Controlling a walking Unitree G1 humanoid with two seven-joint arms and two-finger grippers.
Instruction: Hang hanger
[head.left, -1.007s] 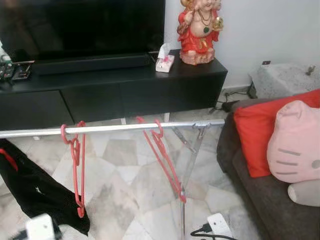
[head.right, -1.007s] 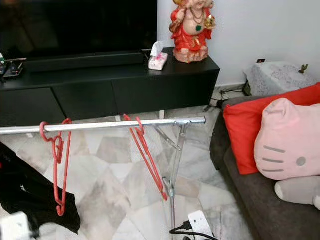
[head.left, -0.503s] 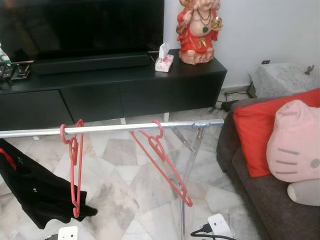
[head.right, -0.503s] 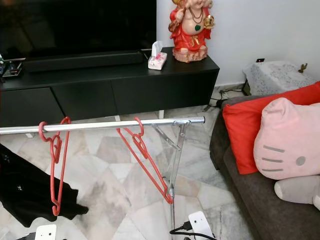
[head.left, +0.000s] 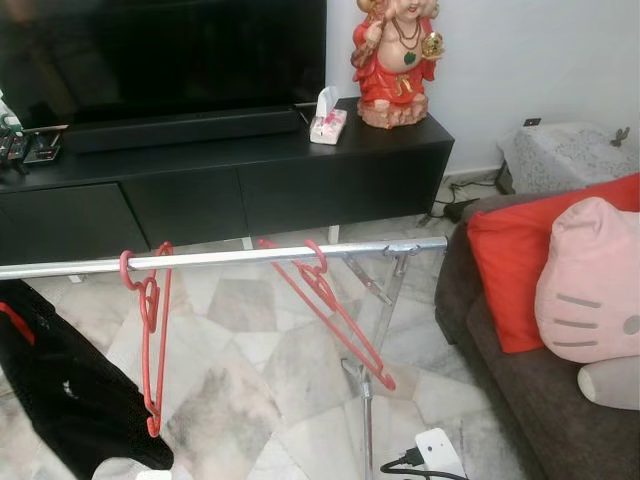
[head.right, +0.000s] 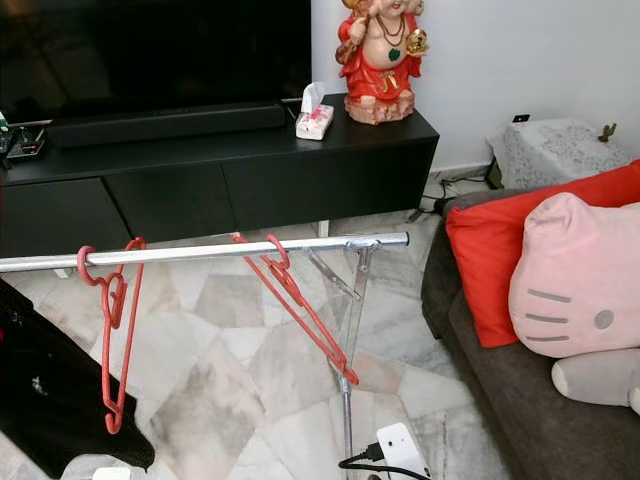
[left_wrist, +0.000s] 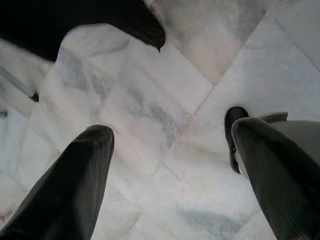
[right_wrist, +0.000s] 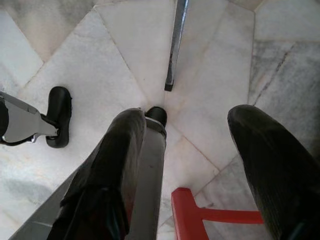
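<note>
While the silver rail (head.left: 230, 257) spans the room in front of the black TV cabinet (head.left: 230, 180), two red hangers already sit on it. One hanger (head.left: 152, 340) hangs near the rail's left part, straight down, beside a black garment (head.left: 70, 400) that hangs lower to its left. The other hanger (head.left: 330, 315) is hooked near the rail's right end, tilted, its lower corner swung out toward the rail's upright post (head.left: 365, 420).

A thin plastic hanger like these is likely light, fairly stiff and a little slippery; the neck just below the hook looks the safest place to pinch.

Both arms hang low, well below the rail. The left end effector (left_wrist: 170, 145) has its fingers apart over bare marble floor (left_wrist: 165, 100). The right end effector (right_wrist: 187, 135) is likewise spread and empty, near the post's foot, with a red plastic piece (right_wrist: 200, 215) on the floor between its fingers.
</note>
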